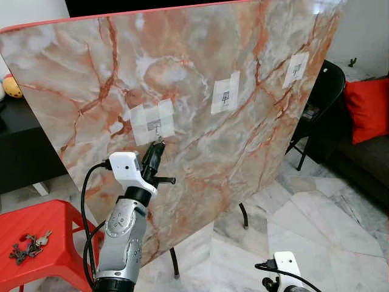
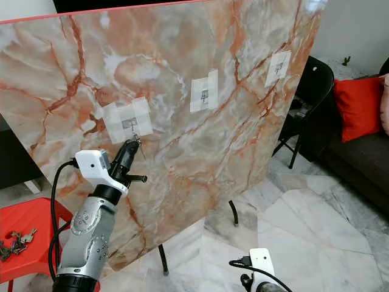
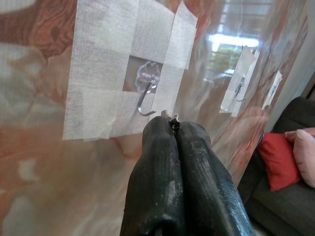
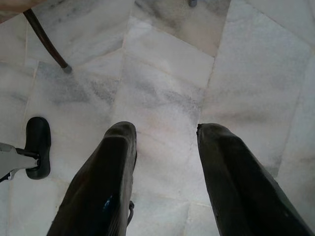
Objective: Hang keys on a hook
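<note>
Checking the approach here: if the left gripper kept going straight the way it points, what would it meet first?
Most likely the hook, taped to the marble board. The left gripper, shut on a small metal piece, points just beside the hook's lower end; depth is unclear, so it may meet the tape instead.

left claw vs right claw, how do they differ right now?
Left claw is raised at the taped hook on the marble board, fingers pressed shut on a small metal piece. Right claw hangs low over the floor, fingers spread, holding nothing. Both have long black fingers.
</note>
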